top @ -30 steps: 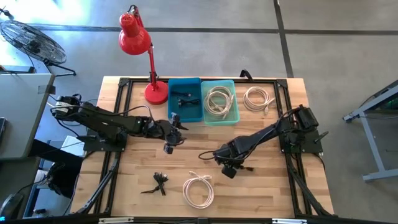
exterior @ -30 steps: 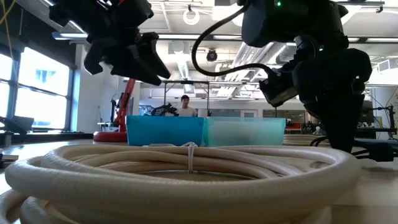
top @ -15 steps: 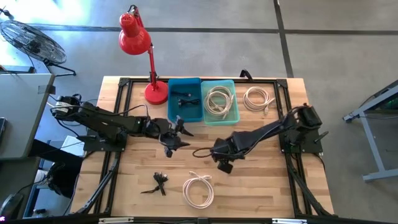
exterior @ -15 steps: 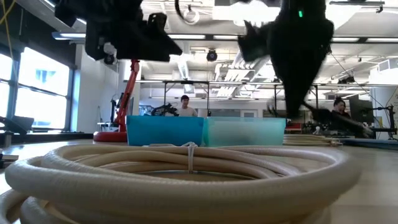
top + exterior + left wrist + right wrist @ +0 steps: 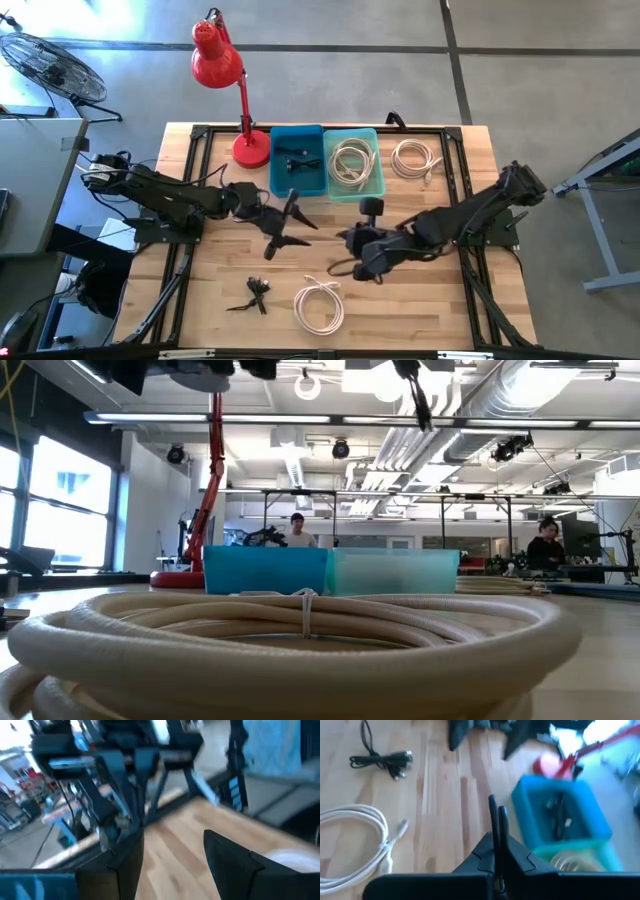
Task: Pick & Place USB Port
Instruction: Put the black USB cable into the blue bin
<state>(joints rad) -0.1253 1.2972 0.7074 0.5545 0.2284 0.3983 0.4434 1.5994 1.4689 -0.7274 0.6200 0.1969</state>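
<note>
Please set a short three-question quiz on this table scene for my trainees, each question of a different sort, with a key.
1. True or false: the blue bin holds a white cable coil.
2. The left gripper is: A) open, holding nothing; B) shut on a cable; C) gripping the lamp.
3. How many white cable coils show in the high view?

Key
1. False: it holds a black cable.
2. A.
3. Three: the binned coil in the teal bin, the back-right coil and the front coil, both on the table.
</note>
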